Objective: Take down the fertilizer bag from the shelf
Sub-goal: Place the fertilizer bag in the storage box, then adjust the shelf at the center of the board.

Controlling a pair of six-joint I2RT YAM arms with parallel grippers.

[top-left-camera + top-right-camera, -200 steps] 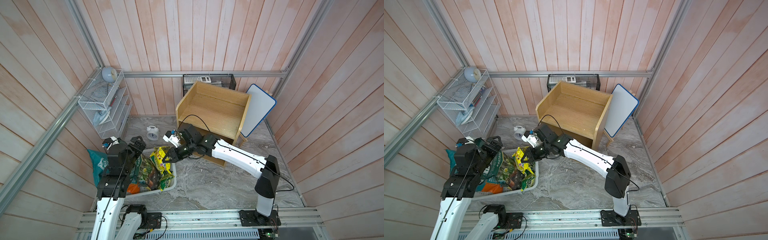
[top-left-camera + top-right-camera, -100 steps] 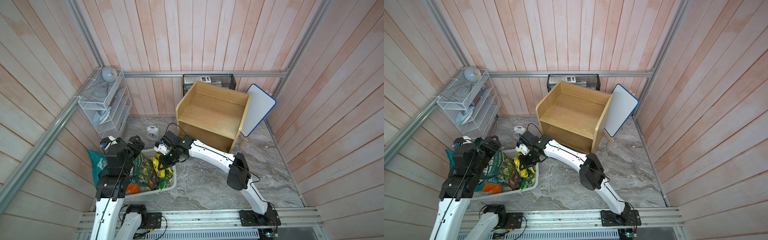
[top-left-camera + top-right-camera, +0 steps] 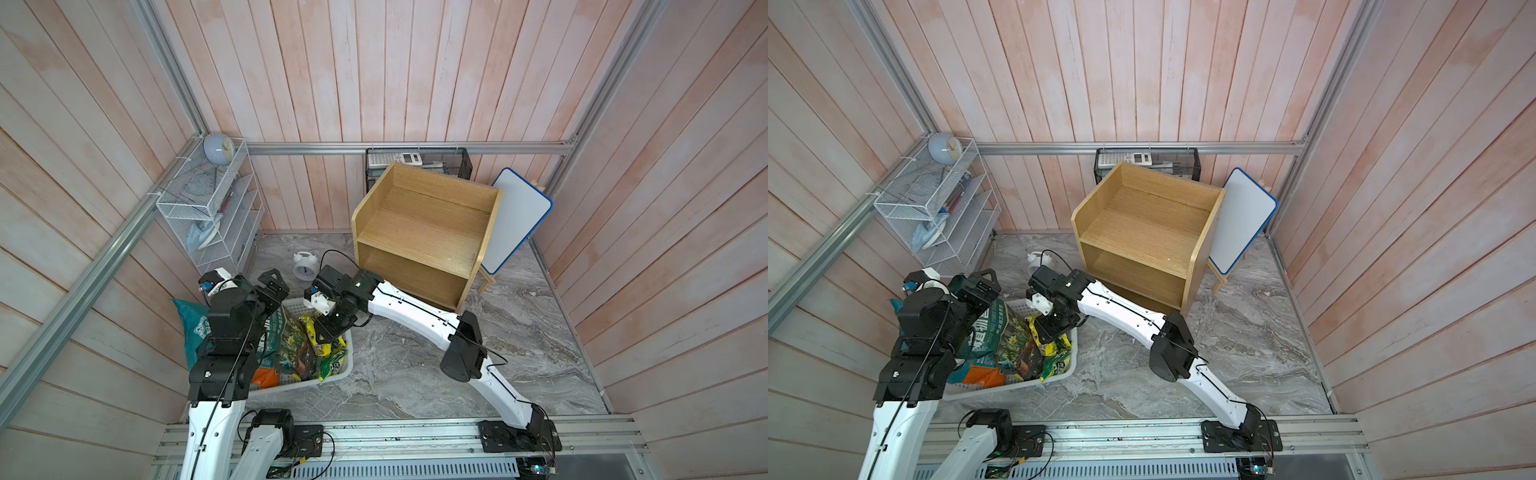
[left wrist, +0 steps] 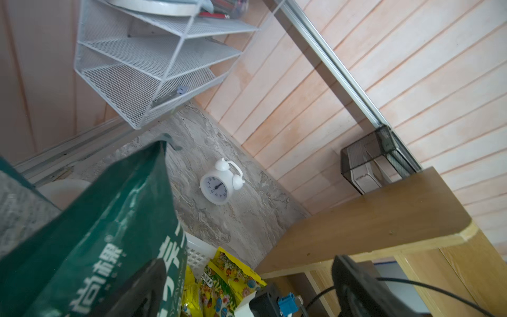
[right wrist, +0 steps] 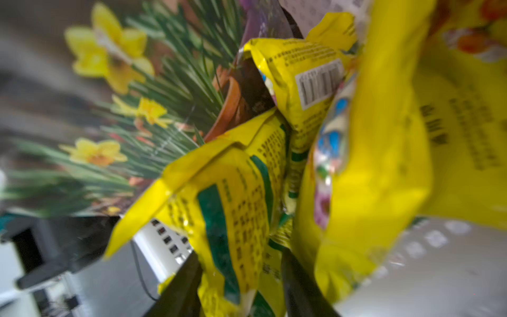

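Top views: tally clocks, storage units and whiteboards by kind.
Clocks: 2 (white twin-bell alarm clock, pale blue round clock)
Storage units: 4 (light oak wooden shelf, white wire rack, black mesh basket, white plastic basket)
Whiteboards: 1 (blue-framed whiteboard)
Total: 7

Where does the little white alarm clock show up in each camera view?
In a top view: alarm clock on floor between wire rack and shelf.
In a top view: same, partly behind right arm.
Left wrist: mid-picture, on floor.
Right wrist: not in it.
Landmark: the shelf.
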